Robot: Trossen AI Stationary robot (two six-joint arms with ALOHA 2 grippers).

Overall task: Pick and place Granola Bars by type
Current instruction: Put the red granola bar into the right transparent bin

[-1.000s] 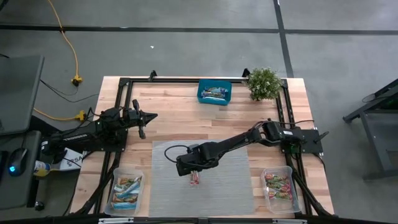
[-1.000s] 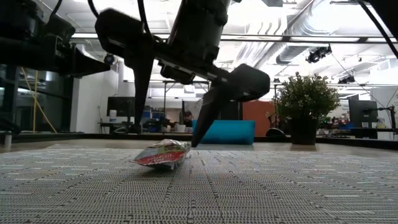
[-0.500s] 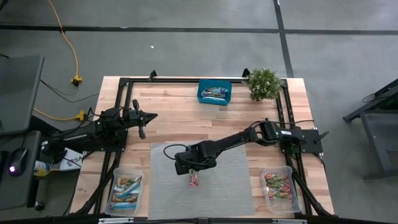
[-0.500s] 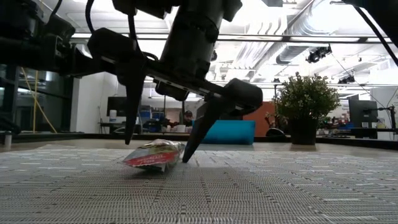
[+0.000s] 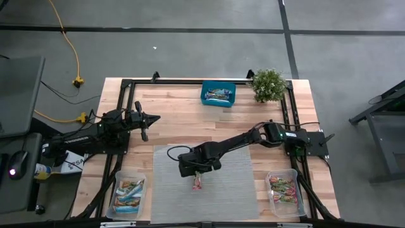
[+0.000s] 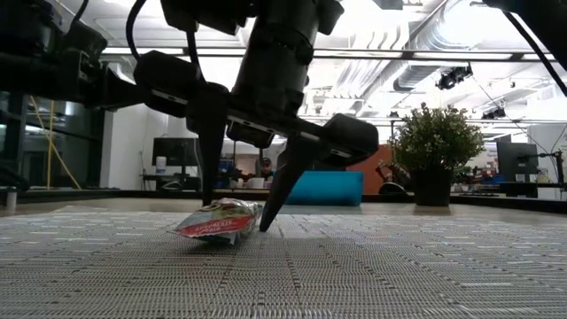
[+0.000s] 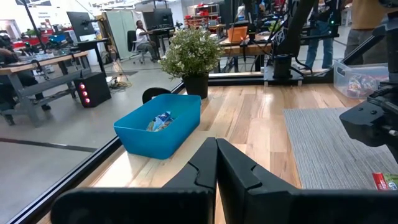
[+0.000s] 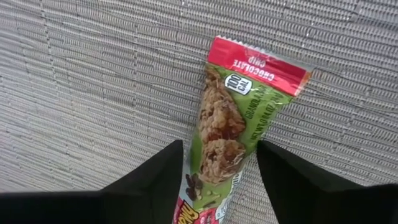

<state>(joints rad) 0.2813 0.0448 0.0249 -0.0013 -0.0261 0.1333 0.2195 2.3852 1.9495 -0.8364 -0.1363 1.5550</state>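
The right gripper [image 6: 237, 217] stands over the grey mat [image 5: 234, 190] with its two fingers apart, one on each side of a red-and-green granola bar [image 8: 239, 118] lying flat at the mat's middle; the fingertips [image 6: 263, 223] are down at mat level, just beside the wrapper but not yet clamped on it. From there the right arm stretches back toward the table's right edge, where a clear tub [image 5: 283, 192] of similar red and green bars sits at the near right corner (a tub with bluer bars [image 5: 128, 193] sits near left). The left gripper [image 7: 216, 168], fingers together, waits over bare wood at the far left. The likely trouble: the slick wrapper could slide or crumple as the fingers close low on it, letting the bar slip out.
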